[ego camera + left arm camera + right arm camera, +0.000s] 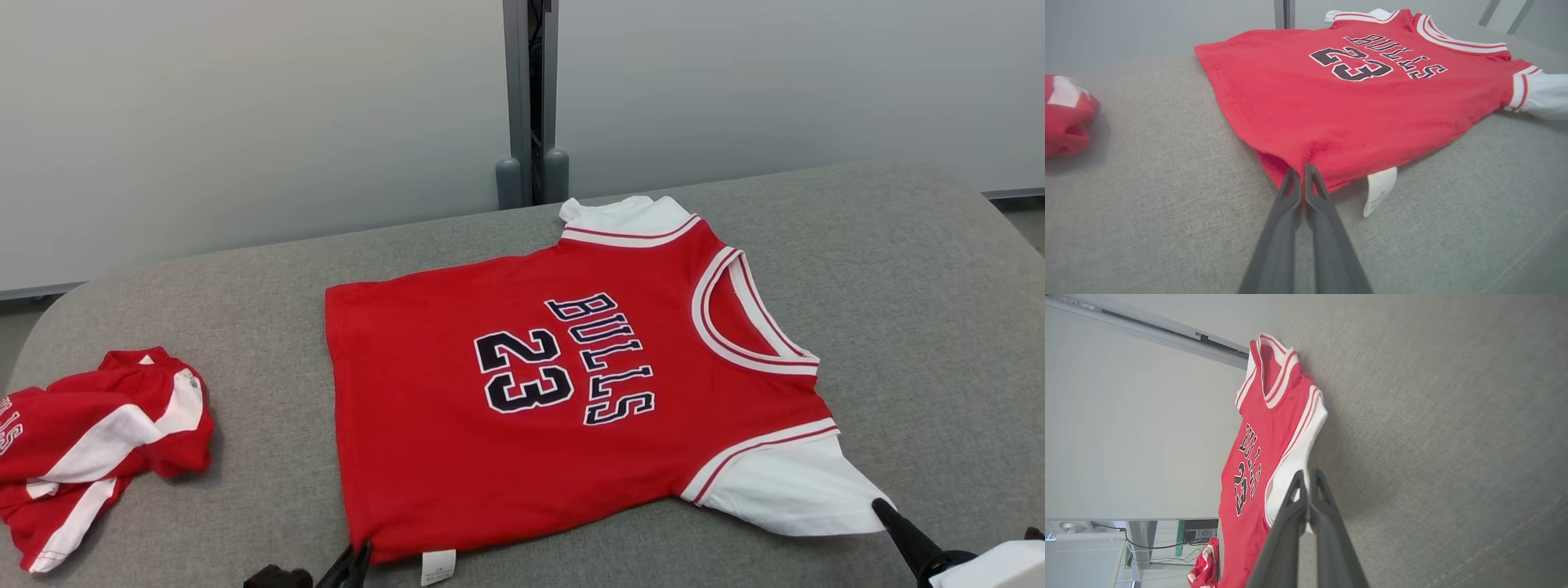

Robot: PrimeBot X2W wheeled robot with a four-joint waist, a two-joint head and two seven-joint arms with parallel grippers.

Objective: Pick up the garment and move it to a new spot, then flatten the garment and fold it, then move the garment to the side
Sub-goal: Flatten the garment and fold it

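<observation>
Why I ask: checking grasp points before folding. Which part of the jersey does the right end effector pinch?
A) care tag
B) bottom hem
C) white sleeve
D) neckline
C: the right end effector is closed on the white sleeve of the jersey.

The garment (531,392) lay spread at the middle of the surface (898,286), its neck opening to the right and its hem to the left. Its far sleeve (624,216) reached the surface's far edge; its near sleeve (792,490) lay at the near right. A label (438,566) stuck out from under the near hem. A second garment (90,441) lay well apart at the left. Behind the surface stood a wall (245,122), with a post (531,90) just behind the far sleeve. The left end effector (1302,171) pinched the near hem just left of the label; the right end effector (1307,475) pinched the near sleeve's tip
</observation>
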